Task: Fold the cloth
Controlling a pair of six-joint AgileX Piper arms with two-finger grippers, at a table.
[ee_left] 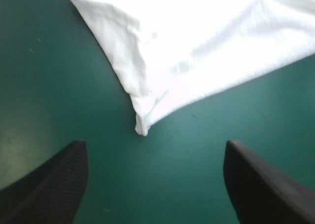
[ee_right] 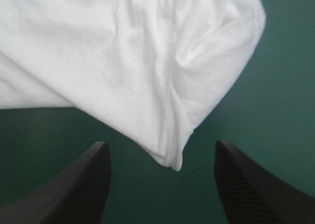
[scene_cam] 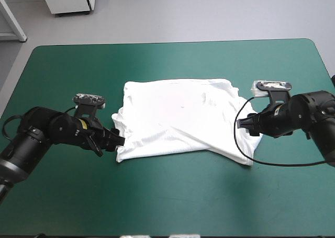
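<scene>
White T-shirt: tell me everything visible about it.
The white short-sleeved T-shirt lies on the teal-green table cover, folded into a rough, wrinkled rectangle of soft cloth with overlapping layers. Its near left corner lies just ahead of the left gripper, in line with the gap between its open black fingers. A right-side corner lies well below the open fingers of the right gripper. Neither gripper appears to grip it.

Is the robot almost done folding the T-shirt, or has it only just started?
Early on. Done: the T-shirt lies spread on the teal-green cover, and one layer looks lapped over at its near right corner. In hand: nothing; the left gripper and right gripper are both open, each facing a near corner without touching it. Left: gripping the corners and folding it into a bundle.
</scene>
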